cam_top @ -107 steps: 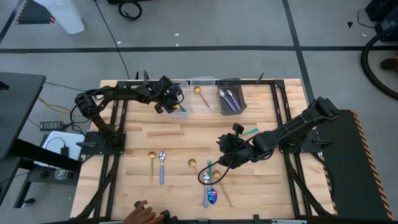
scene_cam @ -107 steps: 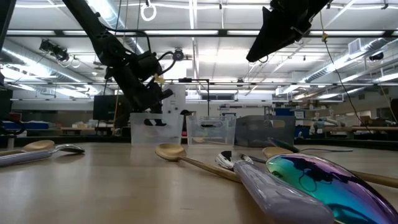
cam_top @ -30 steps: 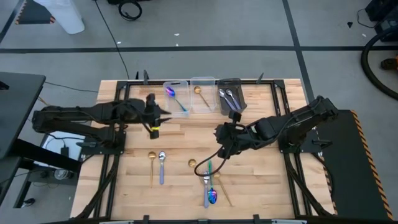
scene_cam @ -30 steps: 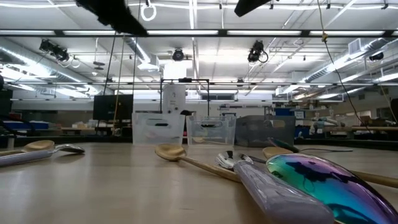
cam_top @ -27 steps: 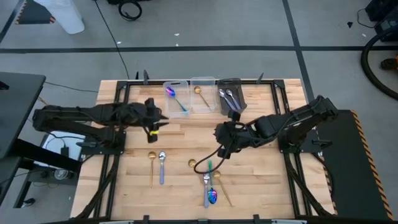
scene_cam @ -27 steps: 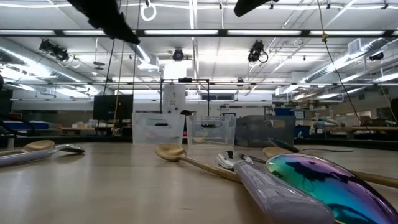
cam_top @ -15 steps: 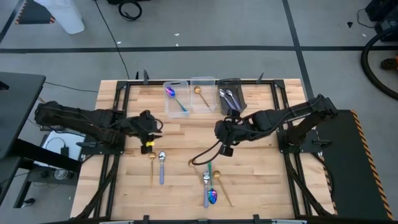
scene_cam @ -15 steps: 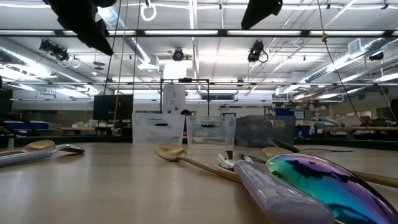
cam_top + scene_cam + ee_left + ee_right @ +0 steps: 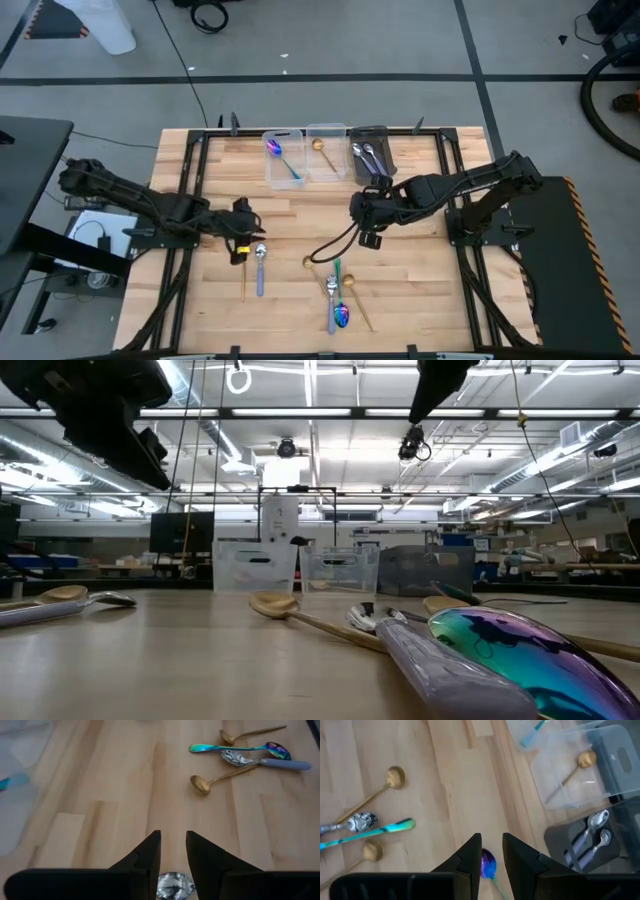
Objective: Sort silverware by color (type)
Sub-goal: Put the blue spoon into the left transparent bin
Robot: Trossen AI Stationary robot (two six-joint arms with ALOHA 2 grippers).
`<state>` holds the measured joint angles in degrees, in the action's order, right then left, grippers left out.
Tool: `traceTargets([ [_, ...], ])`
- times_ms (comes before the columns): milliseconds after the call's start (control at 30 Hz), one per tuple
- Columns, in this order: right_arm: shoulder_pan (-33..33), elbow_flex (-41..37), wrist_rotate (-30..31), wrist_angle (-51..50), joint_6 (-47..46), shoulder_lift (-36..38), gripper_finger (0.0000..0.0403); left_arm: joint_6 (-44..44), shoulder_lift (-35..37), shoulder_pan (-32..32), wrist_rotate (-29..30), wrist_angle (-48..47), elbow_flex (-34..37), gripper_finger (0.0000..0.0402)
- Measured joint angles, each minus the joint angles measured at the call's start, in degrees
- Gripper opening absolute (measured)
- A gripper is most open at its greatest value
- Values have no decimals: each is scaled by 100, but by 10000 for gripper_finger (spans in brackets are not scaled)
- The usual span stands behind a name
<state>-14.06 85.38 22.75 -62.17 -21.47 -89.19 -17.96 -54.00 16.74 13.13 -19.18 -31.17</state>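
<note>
Silverware lies on the wooden table. A gold spoon (image 9: 244, 262) and a silver spoon (image 9: 260, 262) lie side by side at the near left. My left gripper (image 9: 240, 243) hovers open above them, and the silver bowl (image 9: 175, 885) shows through its gap. A pile of gold, silver and iridescent spoons (image 9: 335, 290) lies near the middle. Above and beyond the pile, my right gripper (image 9: 368, 236) hangs part open over an iridescent spoon (image 9: 487, 862). My right gripper has nothing between its two fingers. The purple-blue bowl (image 9: 488, 861) shows in the narrow gap, and the thin teal handle (image 9: 496, 881) runs back out of sight. The fingers slant downward. The spoon lies on the table.
Three bins stand in a row at the far edge. A clear one (image 9: 283, 160) holds an iridescent spoon, a second clear one (image 9: 327, 155) holds a gold spoon, and a dark grey one (image 9: 370, 158) holds silver spoons. Bare wood lies between the bins and the spoons.
My left gripper has swung from the far side of the table toward the near edge and risen over the gold and silver pair, rolling as it went. My right gripper has tipped and drifted slightly toward the far right.
</note>
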Motion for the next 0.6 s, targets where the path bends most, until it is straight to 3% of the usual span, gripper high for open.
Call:
traceTargets([
  [267, 1, 0, -3, -260, 2, 0, 95, -489, 0, 328, 303, 1007, 772, 100],
  [600, 2, -4, 11, -278, 20, 2, 149, -850, 0, 686, 745, 1529, 1228, 100],
])
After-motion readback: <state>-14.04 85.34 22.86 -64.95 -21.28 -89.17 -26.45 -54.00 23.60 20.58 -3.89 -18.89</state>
